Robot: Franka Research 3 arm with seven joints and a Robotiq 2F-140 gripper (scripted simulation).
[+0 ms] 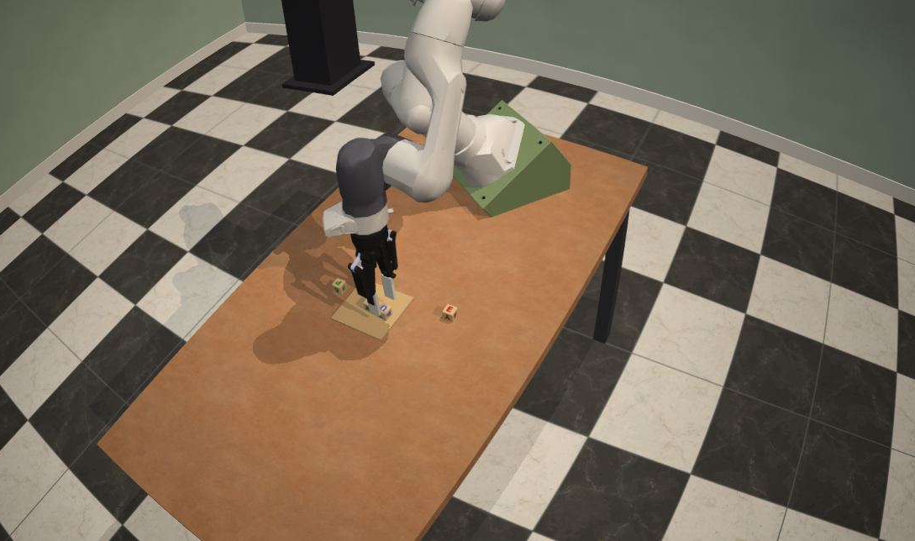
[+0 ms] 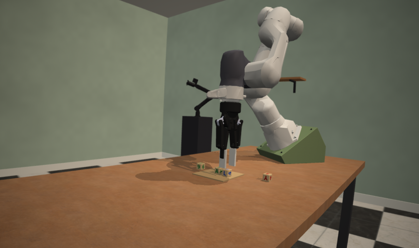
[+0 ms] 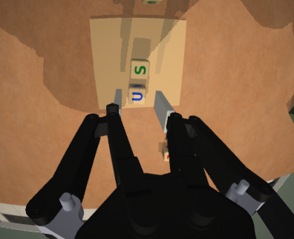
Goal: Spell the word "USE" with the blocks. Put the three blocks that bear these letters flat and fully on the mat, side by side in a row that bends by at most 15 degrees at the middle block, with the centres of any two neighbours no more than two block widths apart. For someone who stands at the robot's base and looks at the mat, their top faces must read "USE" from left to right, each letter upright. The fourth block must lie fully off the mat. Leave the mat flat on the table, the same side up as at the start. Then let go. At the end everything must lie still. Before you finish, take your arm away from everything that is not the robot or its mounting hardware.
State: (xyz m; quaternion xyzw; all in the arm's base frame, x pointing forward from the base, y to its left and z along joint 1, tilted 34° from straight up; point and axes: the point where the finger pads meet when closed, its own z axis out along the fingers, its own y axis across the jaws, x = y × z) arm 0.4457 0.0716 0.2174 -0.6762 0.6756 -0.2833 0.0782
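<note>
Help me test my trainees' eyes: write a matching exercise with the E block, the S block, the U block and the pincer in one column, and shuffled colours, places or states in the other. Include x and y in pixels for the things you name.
Column one
1. E block (image 1: 449, 312) (image 2: 267, 177) (image 3: 166, 152)
2. S block (image 1: 367, 306) (image 2: 217, 171) (image 3: 139, 70)
3. U block (image 1: 385, 311) (image 2: 226, 172) (image 3: 137, 96)
4. Pincer (image 1: 382, 305) (image 2: 227, 166) (image 3: 138, 99)

Column two
A. Blue top letter
B. Open, holding nothing
C. Off the mat (image 1: 356, 323) (image 2: 204, 174) (image 3: 107, 56)
D. Green top letter

Pairs: 1-C, 2-D, 3-A, 4-B

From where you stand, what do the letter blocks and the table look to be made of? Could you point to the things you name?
The U block (image 1: 386, 311) (image 2: 226, 172) (image 3: 137, 95) looks like painted wood: pale, matte, coloured letters. The table (image 1: 299, 417) (image 2: 127, 212) seems smooth wood, with mottled orange-brown colouring; laminate is possible.
</note>
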